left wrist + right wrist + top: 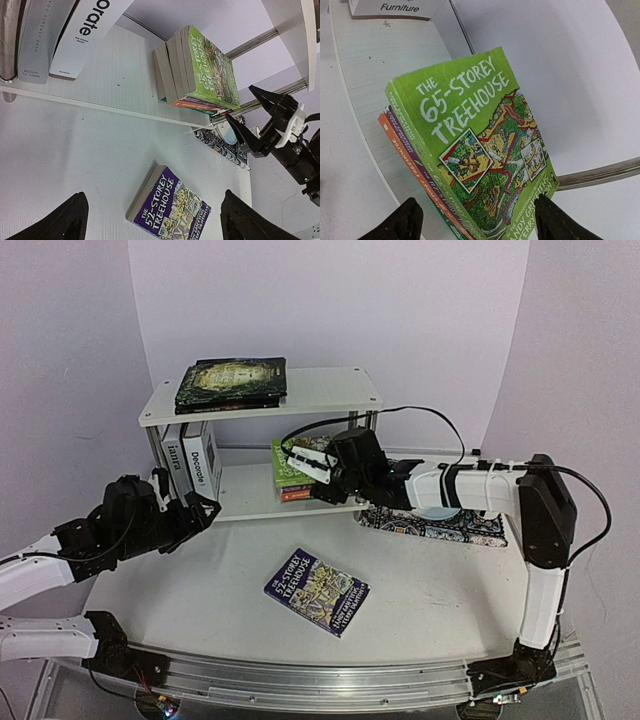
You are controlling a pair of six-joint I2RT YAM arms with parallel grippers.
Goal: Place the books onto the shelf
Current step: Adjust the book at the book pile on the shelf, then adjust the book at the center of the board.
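Right tool [303, 462] jaws apart, just off the green 65-Storey book [480, 150] topping a flat stack at the 3 o'clock end of the shelf's [320, 390] lower board. Left tool [190, 498] apart, gripping nothing, near 2 white hardbacks [192, 465] at the 9 o'clock end. Purple 52-Storey book [316, 591] flat on worktop [450, 580], 6 o'clock of shelf.

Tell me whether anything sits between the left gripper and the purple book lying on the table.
Nothing visible does. The left gripper hangs open to the left of the purple book, with only bare table between them. The shelf stands farther back.
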